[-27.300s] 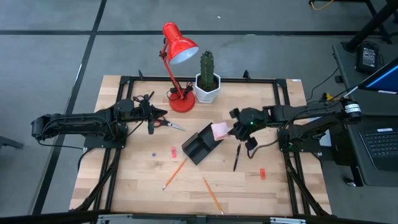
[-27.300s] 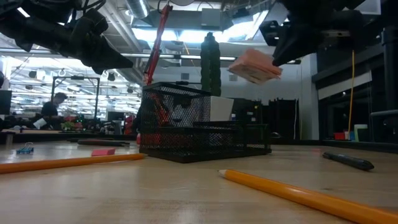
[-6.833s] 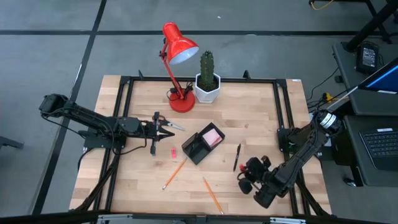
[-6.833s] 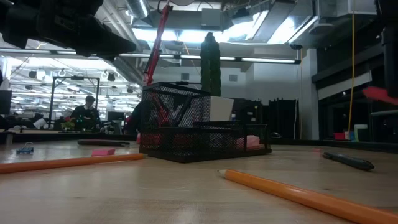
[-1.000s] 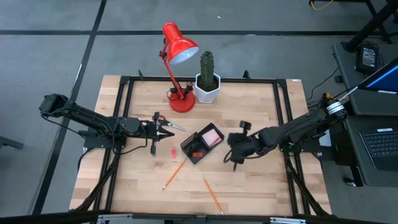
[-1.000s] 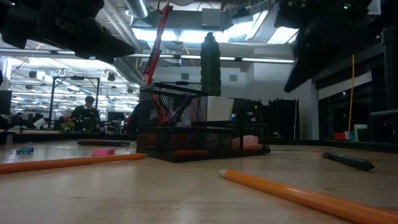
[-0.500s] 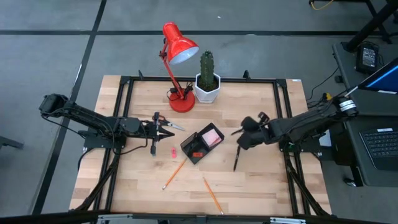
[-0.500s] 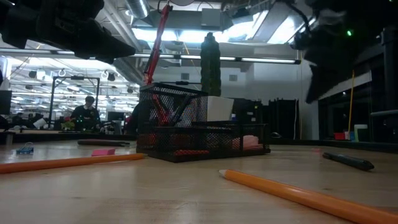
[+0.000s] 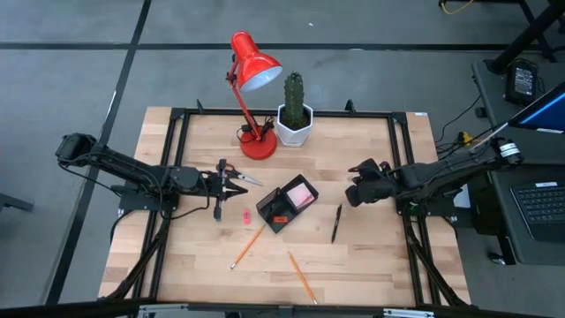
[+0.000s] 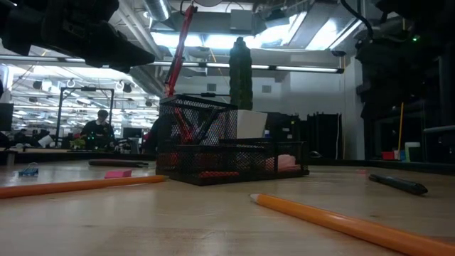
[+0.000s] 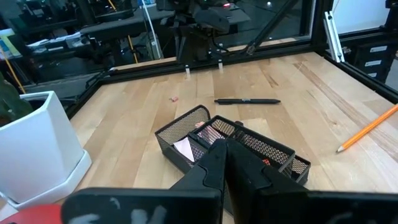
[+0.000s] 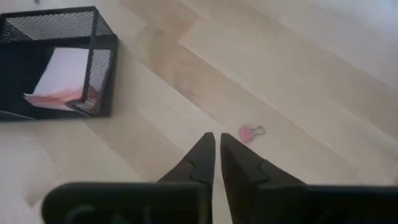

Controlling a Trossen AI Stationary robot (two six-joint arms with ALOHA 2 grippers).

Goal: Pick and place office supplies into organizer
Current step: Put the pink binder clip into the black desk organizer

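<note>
No text, label, brand, number or sign can be read in any view.

The left gripper (image 9: 231,182) hangs near the table's left side, fingers closed together. The right gripper (image 9: 353,196) hovers toward the right edge, fingers nearly touching.

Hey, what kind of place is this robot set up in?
Probably a robotics lab or workshop: a wooden table in a black frame, a laptop alongside, and workbenches with a person under ceiling strip lights.

The black wire-mesh organizer (image 9: 286,204) sat angled, pink sticky-note pad (image 9: 301,193) inside. Beside it lay a black pen (image 9: 336,223), two orange pencils (image 9: 248,246), and red-handled scissors (image 9: 235,176).
</note>
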